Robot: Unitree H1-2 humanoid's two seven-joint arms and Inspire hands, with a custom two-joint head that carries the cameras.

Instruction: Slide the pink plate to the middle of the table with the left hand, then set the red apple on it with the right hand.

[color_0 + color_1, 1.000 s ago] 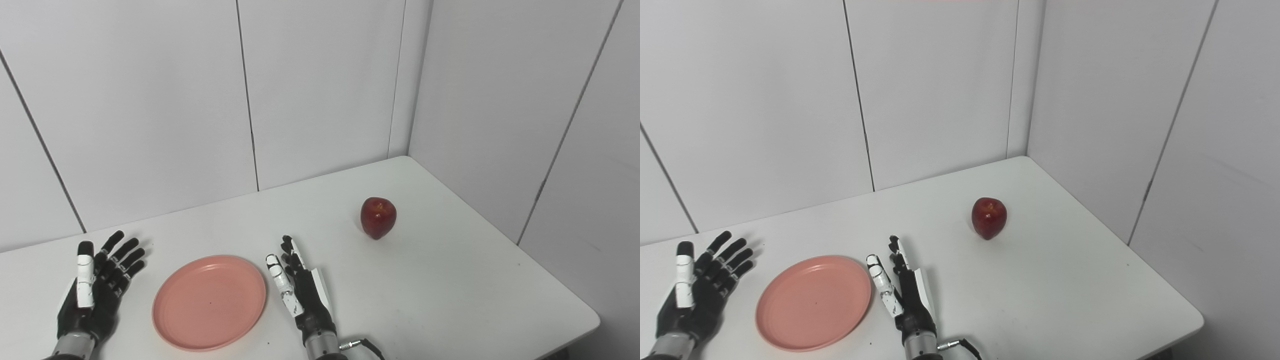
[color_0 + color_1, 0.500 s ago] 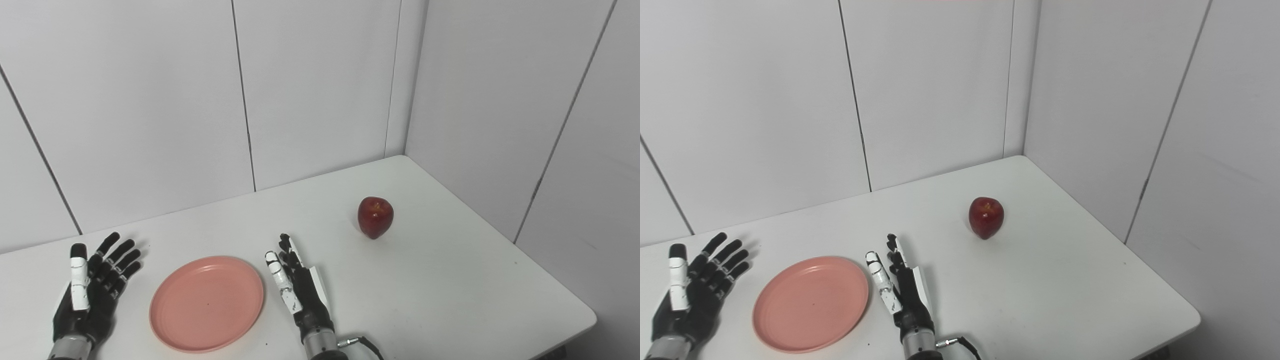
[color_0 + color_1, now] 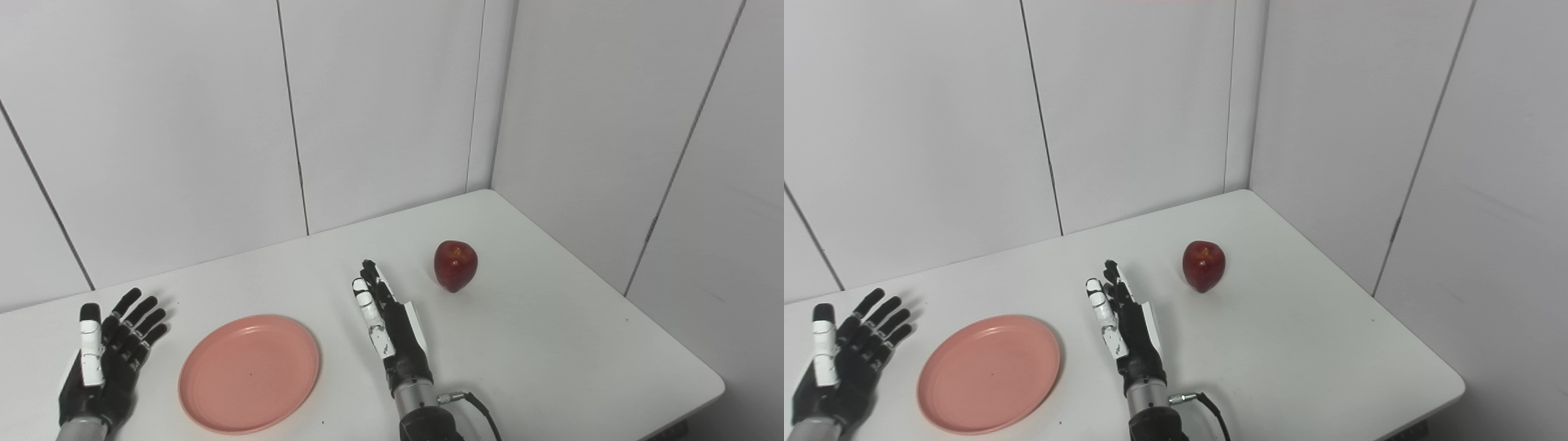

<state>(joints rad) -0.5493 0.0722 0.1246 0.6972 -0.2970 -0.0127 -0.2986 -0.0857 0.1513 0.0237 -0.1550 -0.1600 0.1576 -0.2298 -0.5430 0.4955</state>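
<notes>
We list one pink plate (image 3: 249,371) near the tabletop (image 3: 551,343) front, between our two empty, spread hands, left hand (image 3: 104,361) and right hand (image 3: 392,324), and one red apple (image 3: 456,265) beyond the right, which a careless reach might roll toward the wall.

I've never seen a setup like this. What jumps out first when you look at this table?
The glossy red apple stands alone toward the far right of the white table, the strongest colour in view. Nearer, on the left, lies a round, empty pink plastic plate. Two black-and-white robot hands flank the plate, fingers spread and holding nothing: the left robot hand beside the plate, the right robot hand between plate and apple.
</notes>
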